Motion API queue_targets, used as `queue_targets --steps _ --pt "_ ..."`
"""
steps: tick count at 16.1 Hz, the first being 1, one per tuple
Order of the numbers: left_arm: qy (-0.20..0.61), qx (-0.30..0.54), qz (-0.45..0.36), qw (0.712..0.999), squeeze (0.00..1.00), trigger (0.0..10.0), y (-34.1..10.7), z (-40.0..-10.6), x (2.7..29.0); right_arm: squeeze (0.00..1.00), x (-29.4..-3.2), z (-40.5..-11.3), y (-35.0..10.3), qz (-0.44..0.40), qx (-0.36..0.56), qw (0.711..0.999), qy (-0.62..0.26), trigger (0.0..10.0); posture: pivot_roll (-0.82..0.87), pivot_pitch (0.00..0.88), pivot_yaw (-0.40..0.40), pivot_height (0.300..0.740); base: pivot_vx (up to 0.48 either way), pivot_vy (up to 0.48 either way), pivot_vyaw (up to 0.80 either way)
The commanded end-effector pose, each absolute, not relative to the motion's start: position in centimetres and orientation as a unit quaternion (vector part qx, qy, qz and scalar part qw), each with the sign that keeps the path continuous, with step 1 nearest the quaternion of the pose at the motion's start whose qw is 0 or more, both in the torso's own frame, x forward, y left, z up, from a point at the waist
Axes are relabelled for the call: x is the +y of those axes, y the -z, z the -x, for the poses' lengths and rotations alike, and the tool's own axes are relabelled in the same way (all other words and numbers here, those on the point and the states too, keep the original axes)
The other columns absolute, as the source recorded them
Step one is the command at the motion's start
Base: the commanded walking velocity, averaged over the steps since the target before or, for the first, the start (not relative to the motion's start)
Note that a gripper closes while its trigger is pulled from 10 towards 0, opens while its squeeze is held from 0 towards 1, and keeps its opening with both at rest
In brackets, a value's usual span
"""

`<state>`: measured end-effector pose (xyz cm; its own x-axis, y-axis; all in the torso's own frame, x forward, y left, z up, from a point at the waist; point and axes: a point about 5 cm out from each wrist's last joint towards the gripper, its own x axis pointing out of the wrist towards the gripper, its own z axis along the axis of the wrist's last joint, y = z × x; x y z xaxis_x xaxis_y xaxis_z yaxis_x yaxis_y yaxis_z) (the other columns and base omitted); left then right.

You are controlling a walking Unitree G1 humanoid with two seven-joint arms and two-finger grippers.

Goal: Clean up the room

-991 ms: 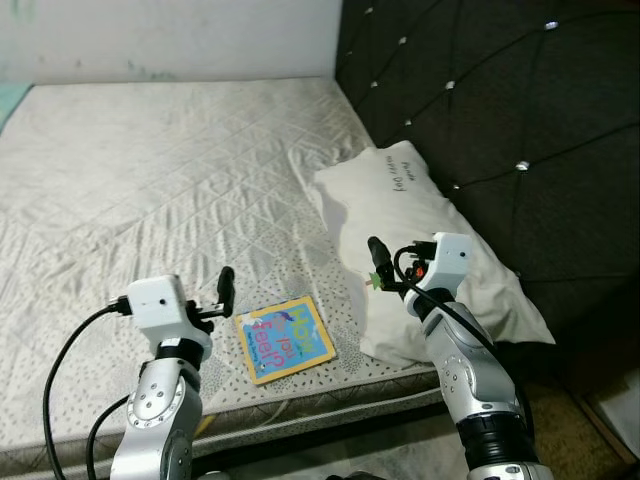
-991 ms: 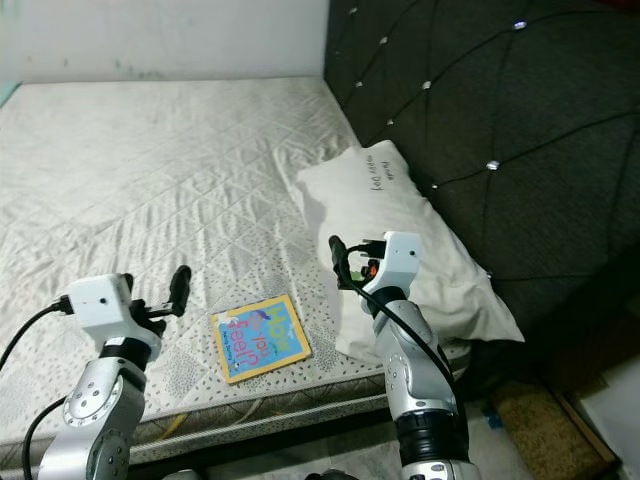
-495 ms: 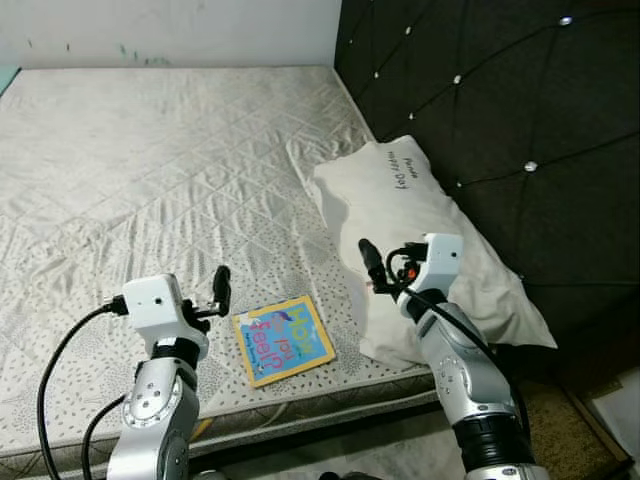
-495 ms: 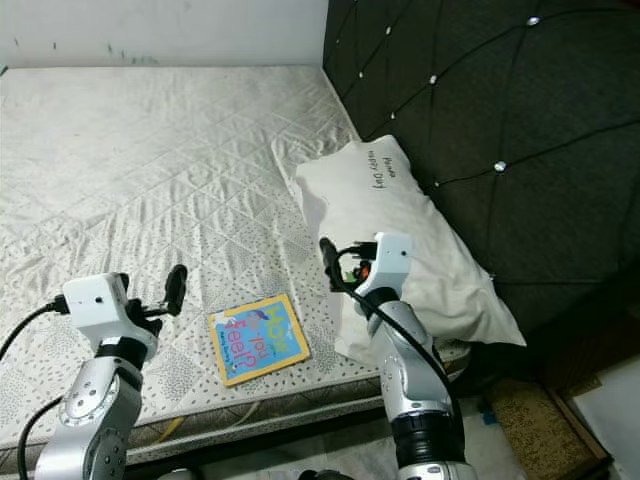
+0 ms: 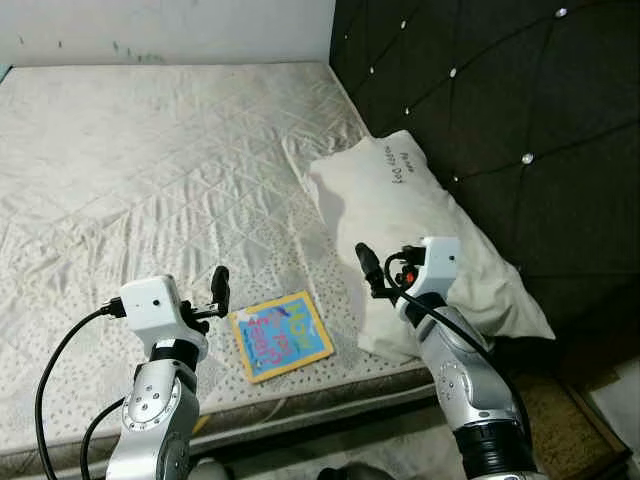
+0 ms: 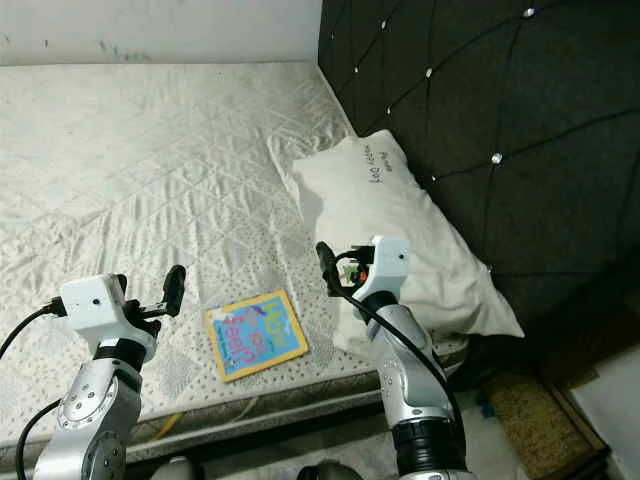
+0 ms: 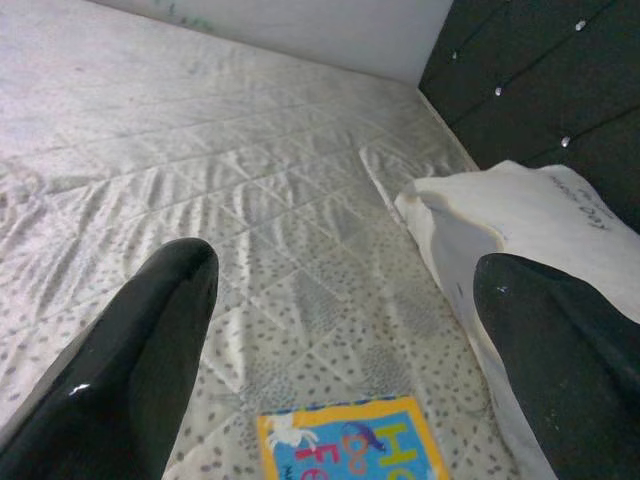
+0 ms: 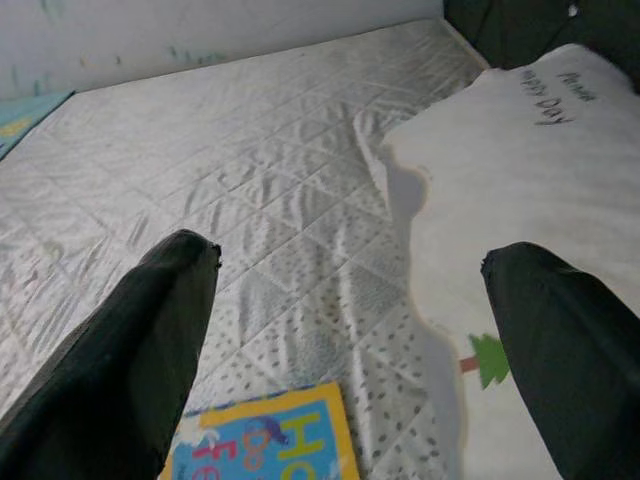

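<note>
Approach step: our left gripper [image 5: 219, 288] and right gripper [image 5: 367, 268], fingers apart and empty, flank the book [image 5: 281, 335], which we judge should be grasped next.

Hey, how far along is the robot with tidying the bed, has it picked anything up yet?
Nothing looks picked up yet. The colourful book lies flat on the mattress near its front edge, beside the white pillow at the headboard. In hand: nothing; the left gripper and right gripper are both open, raised above the bed on either side of the book. Left to do: grasp the book and put it away.
</note>
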<state>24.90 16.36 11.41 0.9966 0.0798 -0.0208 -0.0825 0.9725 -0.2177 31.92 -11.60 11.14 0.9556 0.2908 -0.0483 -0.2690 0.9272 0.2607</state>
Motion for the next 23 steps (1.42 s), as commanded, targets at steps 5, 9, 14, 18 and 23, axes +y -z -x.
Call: queue_targets --steps 5,9,14,18,23 --pt "-0.063 0.019 0.113 0.991 0.00 10.0 -11.2 -24.6 16.6 0.00 -11.7 -31.7 -11.1 -0.124 0.048 0.980 -0.148 10.0 0.02 0.171 -0.095 0.618 0.000 0.000 0.00" --pt "-0.110 0.022 0.118 0.987 0.00 10.0 -11.1 -24.6 17.6 0.00 -11.6 -31.8 -11.2 -0.119 0.050 0.979 -0.158 10.0 0.02 0.178 -0.099 0.608 0.000 0.000 0.00" --pt "-0.156 0.025 0.122 0.980 0.00 10.0 -11.0 -24.5 18.8 0.00 -11.4 -32.0 -11.4 -0.110 0.049 0.977 -0.174 10.0 0.01 0.180 -0.101 0.608 0.000 0.000 0.00" --pt "-0.154 0.025 0.130 0.979 0.00 10.0 -11.1 -24.5 18.7 0.00 -10.9 -32.0 -11.5 -0.100 0.044 0.975 -0.191 10.0 0.01 0.183 -0.101 0.608 0.000 0.000 0.39" --pt "-0.121 0.014 0.140 0.983 0.00 10.0 -11.4 -24.6 18.0 0.00 -11.1 -32.0 -11.3 -0.102 0.047 0.977 -0.184 10.0 0.01 0.185 -0.101 0.608 0.100 0.000 0.13"
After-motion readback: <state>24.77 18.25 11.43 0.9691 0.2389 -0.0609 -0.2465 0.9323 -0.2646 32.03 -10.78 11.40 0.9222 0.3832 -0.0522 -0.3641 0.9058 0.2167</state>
